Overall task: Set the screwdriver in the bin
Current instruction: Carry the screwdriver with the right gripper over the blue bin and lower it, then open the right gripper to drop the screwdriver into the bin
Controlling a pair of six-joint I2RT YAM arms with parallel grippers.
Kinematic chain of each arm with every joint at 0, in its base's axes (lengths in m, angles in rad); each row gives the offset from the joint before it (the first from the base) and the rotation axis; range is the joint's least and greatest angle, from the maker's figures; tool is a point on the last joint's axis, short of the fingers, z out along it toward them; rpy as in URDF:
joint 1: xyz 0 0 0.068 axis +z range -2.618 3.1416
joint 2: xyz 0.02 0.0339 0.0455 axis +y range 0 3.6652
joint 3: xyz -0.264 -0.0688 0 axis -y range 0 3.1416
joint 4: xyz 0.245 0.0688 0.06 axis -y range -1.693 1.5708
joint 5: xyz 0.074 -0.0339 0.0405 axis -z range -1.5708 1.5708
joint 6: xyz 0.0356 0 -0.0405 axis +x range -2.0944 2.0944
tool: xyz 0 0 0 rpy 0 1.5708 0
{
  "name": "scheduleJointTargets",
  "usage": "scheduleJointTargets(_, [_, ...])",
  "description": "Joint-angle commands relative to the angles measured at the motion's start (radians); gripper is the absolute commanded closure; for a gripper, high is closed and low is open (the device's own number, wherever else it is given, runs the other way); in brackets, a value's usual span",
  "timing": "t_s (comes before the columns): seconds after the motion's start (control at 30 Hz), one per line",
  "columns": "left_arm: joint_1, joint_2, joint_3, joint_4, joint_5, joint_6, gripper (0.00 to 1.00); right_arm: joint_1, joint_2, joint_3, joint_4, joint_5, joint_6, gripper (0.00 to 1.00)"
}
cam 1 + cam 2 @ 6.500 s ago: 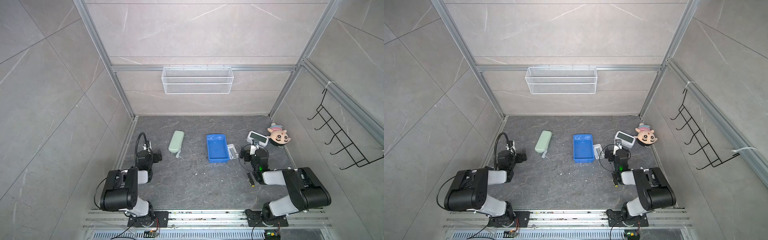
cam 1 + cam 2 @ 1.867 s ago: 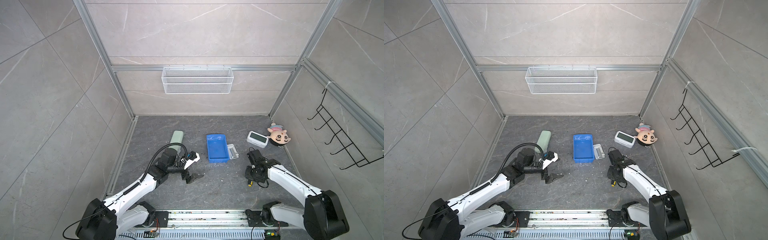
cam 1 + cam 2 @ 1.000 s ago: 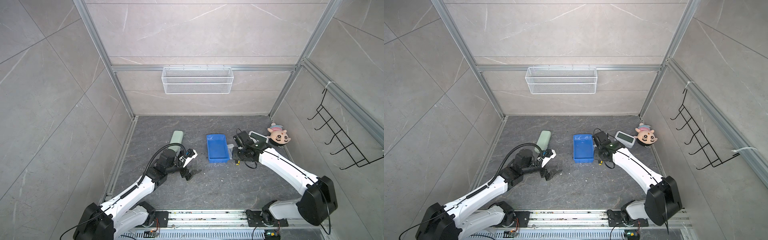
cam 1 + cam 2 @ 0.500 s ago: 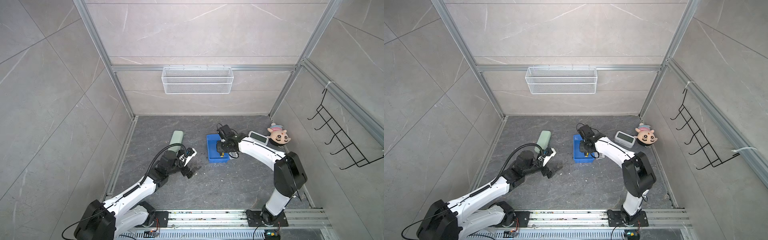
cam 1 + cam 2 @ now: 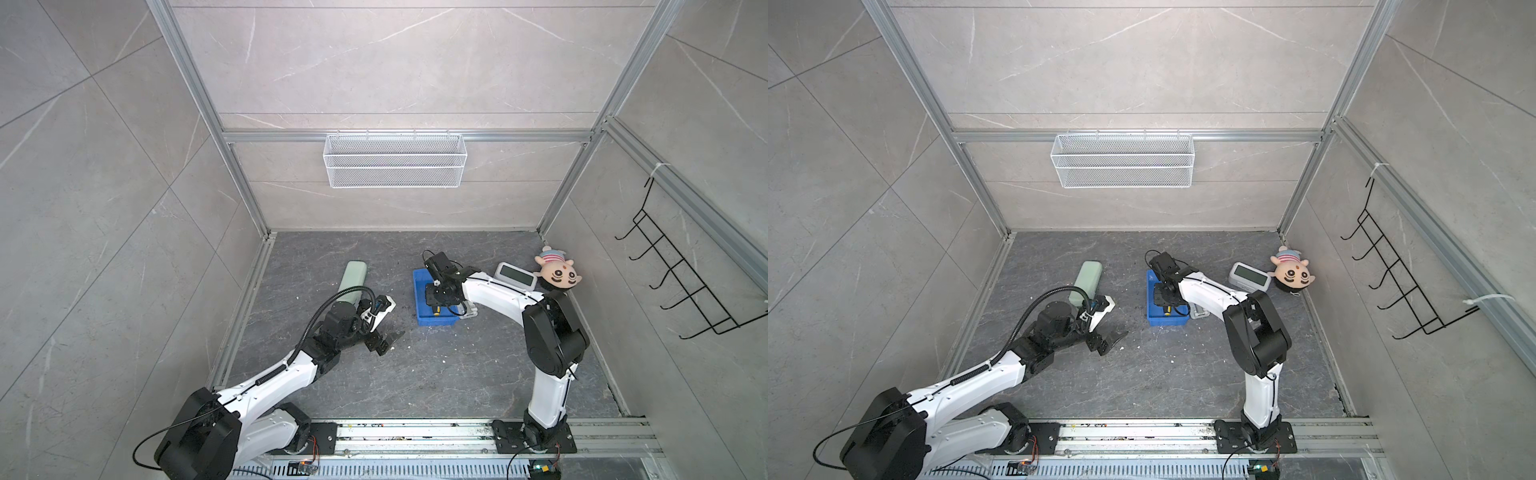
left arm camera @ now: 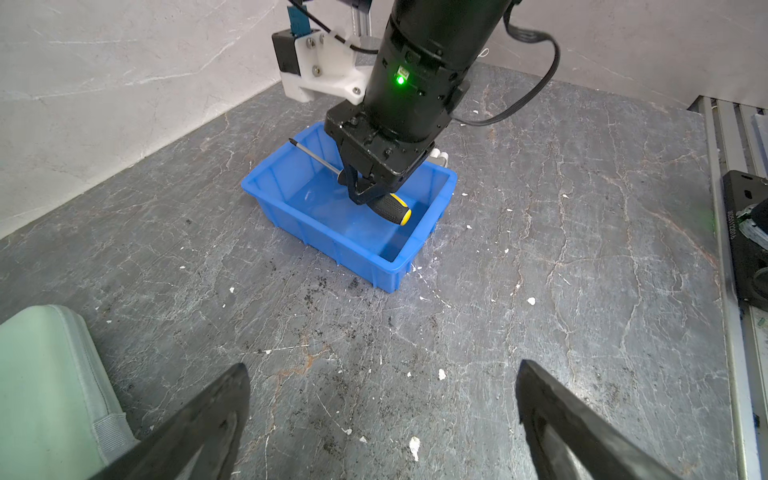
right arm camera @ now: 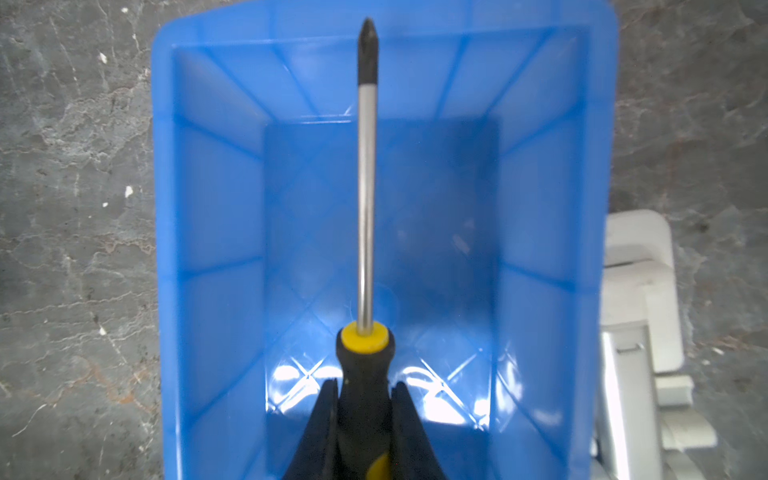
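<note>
The right end effector (image 6: pixel 365 195) grips the screwdriver (image 6: pixel 388 206) just above the bin (image 6: pixel 316 237) floor; next, release it inside.

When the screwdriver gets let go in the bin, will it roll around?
Probably a little: the screwdriver has a rounded handle, and the bin floor looks glossy. The walls should stop it. The right gripper pinches the textured black grip, so slipping seems unlikely.

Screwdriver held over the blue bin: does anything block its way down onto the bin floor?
Nothing visible. The black-and-yellow-handled screwdriver hangs in the right pincer above the shallow blue plastic bin, whose floor shows bare.
</note>
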Motion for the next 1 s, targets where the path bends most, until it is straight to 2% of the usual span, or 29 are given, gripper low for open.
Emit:
scheduleJointTargets(0.0, [-0.004, -0.008, -0.011, 0.044, 0.006, -0.003, 0.0, 0.007, 0.036, 0.036, 0.02, 0.001, -0.004, 1.0])
scheduleJointTargets(0.23, [-0.004, -0.006, -0.011, 0.041, 0.011, 0.002, 0.0, 0.007, 0.07, 0.045, 0.032, 0.006, 0.002, 1.0])
scheduleJointTargets(0.33, [-0.004, -0.004, -0.011, 0.04, 0.014, -0.001, 0.0, 0.007, 0.066, 0.047, 0.036, 0.007, 0.002, 0.93])
scheduleJointTargets(0.5, [-0.004, -0.005, -0.006, 0.031, 0.015, -0.001, 0.0, 0.006, 0.038, 0.041, 0.042, 0.005, -0.003, 0.74])
scheduleJointTargets(0.7, [-0.003, -0.022, -0.006, 0.007, 0.011, -0.004, 0.0, 0.007, -0.037, 0.01, 0.048, 0.009, -0.009, 0.46])
scheduleJointTargets(0.8, [0.003, -0.017, 0.008, -0.032, 0.012, -0.007, 0.0, 0.007, -0.095, -0.022, 0.061, 0.011, -0.016, 0.37])
scheduleJointTargets(0.97, [0.032, -0.018, -0.016, 0.015, 0.005, -0.048, 0.0, 0.007, -0.242, -0.124, 0.116, 0.046, -0.031, 0.21])
